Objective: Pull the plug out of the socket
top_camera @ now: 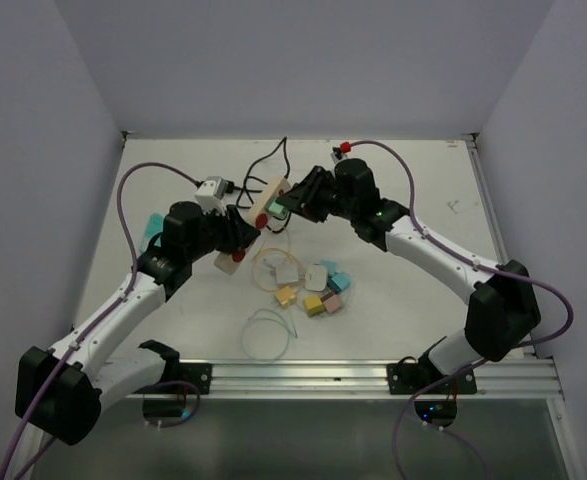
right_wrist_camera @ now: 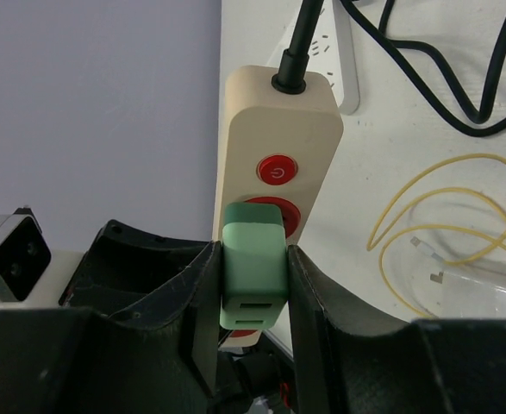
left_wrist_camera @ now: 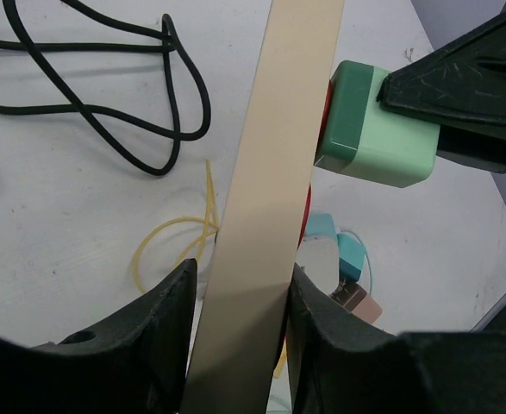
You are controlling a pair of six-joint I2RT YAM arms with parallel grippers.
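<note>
Far out at 9 o'clock on the white table (top_camera: 393, 320), a little teal block (top_camera: 153, 224) lies just beside the left arm. The left gripper (left_wrist_camera: 240, 278) is clamped on a long beige plastic power strip (left_wrist_camera: 274, 172), with one black finger (left_wrist_camera: 162, 319) pressed against each long edge. So yeah, that arm is pinning the strip.

In the top view the strip sits at roughly 11 o'clock from the table's middle, lying at a slant between the two wrists. The left arm's boxy white-and-grey wrist camera sits near it at about 10 o'clock. A round black cable (left_wrist_camera: 89, 95) loops around on the table behind it toward 12 o'clock. The right wrist view shows a black cord going into the strip's far end.

Now the main bit: the mint-green square plug (right_wrist_camera: 253, 267) is on the strip's face, its base touching a round red socket ring (right_wrist_camera: 289, 216). In the right wrist view it's straight at 6 o'clock from the round red power button (right_wrist_camera: 276, 171). The right gripper (right_wrist_camera: 253, 257) is squeezed shut on that plug, with a finger flat against each side of it.

At about 5 o'clock from the strip there's a thin yellow cable loop (top_camera: 273, 262). Just past that is a huddle of small coloured blocks (top_camera: 321, 290). A thin pale wire loop (top_camera: 265, 335) lies nearer the table's front edge, toward 6 o'clock.
</note>
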